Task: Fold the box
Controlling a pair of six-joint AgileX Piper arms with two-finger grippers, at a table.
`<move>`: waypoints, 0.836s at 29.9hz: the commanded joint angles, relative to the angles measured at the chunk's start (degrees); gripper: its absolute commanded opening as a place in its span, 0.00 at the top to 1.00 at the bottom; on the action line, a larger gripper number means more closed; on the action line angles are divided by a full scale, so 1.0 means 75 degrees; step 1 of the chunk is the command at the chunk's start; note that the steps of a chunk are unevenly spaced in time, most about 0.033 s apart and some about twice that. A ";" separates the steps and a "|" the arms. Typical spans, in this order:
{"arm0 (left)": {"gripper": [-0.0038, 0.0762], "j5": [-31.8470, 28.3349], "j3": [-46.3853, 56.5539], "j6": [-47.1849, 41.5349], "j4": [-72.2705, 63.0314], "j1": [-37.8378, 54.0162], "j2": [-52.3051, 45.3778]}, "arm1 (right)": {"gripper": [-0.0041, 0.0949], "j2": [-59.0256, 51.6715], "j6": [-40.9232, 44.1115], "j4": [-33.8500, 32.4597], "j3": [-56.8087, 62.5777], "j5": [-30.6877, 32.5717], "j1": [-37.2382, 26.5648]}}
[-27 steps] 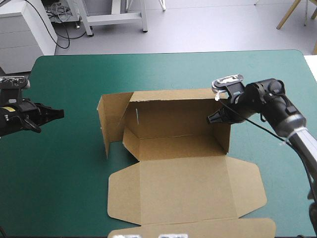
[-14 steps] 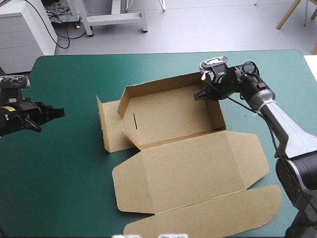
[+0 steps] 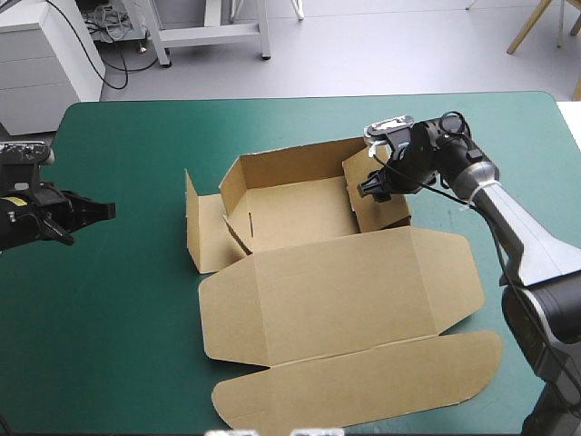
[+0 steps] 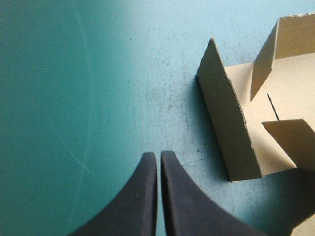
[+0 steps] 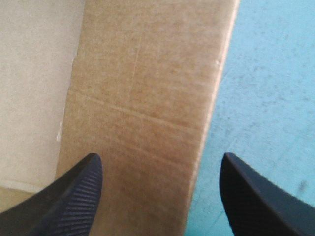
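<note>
The brown box (image 3: 300, 204) sits mid-table as an open tray, with its back wall up and its lid (image 3: 345, 291) flat toward the near edge. Its left flap (image 3: 192, 222) stands upright. My right gripper (image 3: 370, 188) hovers at the box's right side panel (image 3: 392, 209), which leans inward. In the right wrist view that gripper (image 5: 160, 157) is open, its fingers apart over the brown panel (image 5: 142, 98) without pinching it. My left gripper (image 3: 104, 211) is shut and empty, well left of the box. In its own view the fingers (image 4: 158, 162) meet, with the left flap (image 4: 231, 132) ahead.
A wide strip of teal-green cover (image 3: 127, 300) lies between my left gripper and the box. The lid's outer flap (image 3: 363, 395) reaches close to the table's near edge. The far edge runs beyond the box's back wall.
My right gripper has opened and let go of the box's right wall. Just before, it swung the box toward the far side, turning it; the right panel now leans inward. The left arm stayed put.
</note>
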 commanded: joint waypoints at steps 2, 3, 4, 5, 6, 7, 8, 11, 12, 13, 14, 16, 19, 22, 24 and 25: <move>0.94 -0.0388 -0.0185 -0.0022 -0.0176 0.0005 -0.0129 | 0.29 -0.1348 -0.0059 -0.0239 -0.0412 0.0065 -0.0021; 0.94 -0.0448 -0.0148 -0.0022 -0.0253 0.0005 -0.0129 | 0.29 -0.1564 -0.0059 -0.0239 -0.0412 -0.0009 -0.0021; 0.94 -0.0481 -0.0108 -0.0022 -0.0307 0.0005 -0.0129 | 0.29 -0.1831 -0.0059 -0.0239 -0.0412 -0.0059 -0.0021; 0.94 -0.0514 -0.0062 -0.0022 -0.0326 0.0005 -0.0129 | 0.29 -0.2106 -0.0059 -0.0239 -0.0412 -0.0088 -0.0021; 0.94 -0.0554 -0.0008 -0.0022 -0.0326 0.0005 -0.0129 | 0.29 -0.2314 -0.0059 -0.0239 -0.0412 -0.0086 -0.0021; 0.94 -0.0609 0.0035 -0.0022 -0.0326 0.0005 -0.0129 | 0.29 -0.2567 -0.0059 -0.0239 -0.0412 -0.0086 -0.0021; 0.94 -0.0622 0.0074 -0.0022 -0.0299 0.0005 -0.0129 | 0.29 -0.2801 -0.0059 -0.0239 -0.0412 -0.0064 -0.0021; 0.94 -0.0691 0.0162 -0.0022 -0.0281 0.0005 -0.0129 | 0.29 -0.3329 -0.0155 -0.0239 -0.0412 0.0050 -0.0021; 0.94 -0.0703 0.0162 -0.0022 -0.0281 0.0005 -0.0129 | 0.29 -0.3388 -0.0155 -0.0281 -0.0412 0.0090 -0.0021; 0.94 -0.0722 0.0162 -0.0022 -0.0281 0.0005 -0.0129 | 0.29 -0.3440 -0.0155 -0.0368 -0.0412 0.0130 -0.0021; 0.94 -0.0722 0.0162 -0.0022 -0.0281 0.0005 -0.0129 | 0.29 -0.3455 -0.0155 -0.0414 -0.0412 0.0186 -0.0021; 0.94 -0.0693 0.0162 -0.0022 -0.0281 0.0005 -0.0129 | 0.29 -0.3425 -0.0140 -0.0439 -0.0412 0.0359 -0.0021; 0.94 -0.0677 0.0162 -0.0022 -0.0281 0.0005 -0.0129 | 0.29 -0.3259 -0.0140 -0.0439 -0.0412 0.0425 -0.0021; 0.95 -0.0645 0.0162 -0.0022 -0.0281 0.0005 -0.0129 | 0.29 -0.2983 -0.0059 -0.0439 -0.0399 0.0390 -0.0021; 0.95 -0.0645 0.0162 -0.0022 -0.0281 0.0005 -0.0129 | 0.29 -0.2765 -0.0054 -0.0439 -0.0399 0.0308 -0.0021; 0.94 -0.0645 0.0162 -0.0022 -0.0281 0.0005 -0.0129 | 0.29 -0.2621 -0.0054 -0.0412 -0.0399 0.0270 -0.0021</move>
